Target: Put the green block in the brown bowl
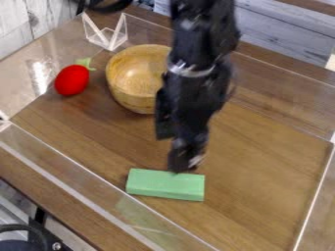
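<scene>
Green block (167, 184), that flat mint slab lying near the table's front edge, well apart from your round wooden brown bowl (145, 77), looks light, stiff and smooth, so with the black gripper (175, 153) spread open just above, pinch its narrow width mid-length.

No readable text, label, brand, number or sign shows on anything in this view

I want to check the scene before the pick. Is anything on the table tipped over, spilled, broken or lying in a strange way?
Nothing stands out. The green block lies flat, the brown bowl stands upright and empty, and the red toy sits beside it. The gripper is blurred.
</scene>
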### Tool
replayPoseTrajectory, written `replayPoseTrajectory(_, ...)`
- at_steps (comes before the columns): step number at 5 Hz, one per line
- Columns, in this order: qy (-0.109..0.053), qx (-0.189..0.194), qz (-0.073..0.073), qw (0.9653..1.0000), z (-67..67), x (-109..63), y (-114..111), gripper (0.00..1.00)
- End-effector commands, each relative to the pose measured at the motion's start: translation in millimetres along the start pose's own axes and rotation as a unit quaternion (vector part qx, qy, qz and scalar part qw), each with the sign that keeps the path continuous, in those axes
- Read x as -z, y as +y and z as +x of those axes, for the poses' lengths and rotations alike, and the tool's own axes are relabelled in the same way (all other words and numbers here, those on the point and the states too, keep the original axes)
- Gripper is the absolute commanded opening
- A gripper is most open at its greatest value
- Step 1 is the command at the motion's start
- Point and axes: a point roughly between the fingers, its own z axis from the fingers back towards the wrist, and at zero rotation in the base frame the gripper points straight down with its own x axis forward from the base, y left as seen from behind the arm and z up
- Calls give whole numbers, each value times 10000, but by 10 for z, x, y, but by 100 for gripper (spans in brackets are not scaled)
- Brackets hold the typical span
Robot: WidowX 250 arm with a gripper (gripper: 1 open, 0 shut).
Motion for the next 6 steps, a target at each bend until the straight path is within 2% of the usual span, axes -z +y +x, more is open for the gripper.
replayPoseTrajectory(1,-321,638,355,9968,-43,-18,-21,100)
replayPoseTrajectory(2,-496,829,567,9937,-143,87,-81,100)
replayPoseTrajectory(3,-627,933,700,9912,-121,61,-139,100)
replayPoseTrajectory(5,-695,608,663,9935,11,-164,-265,100)
replayPoseTrajectory(6,-832,613,616,9927,20,-156,-132,100)
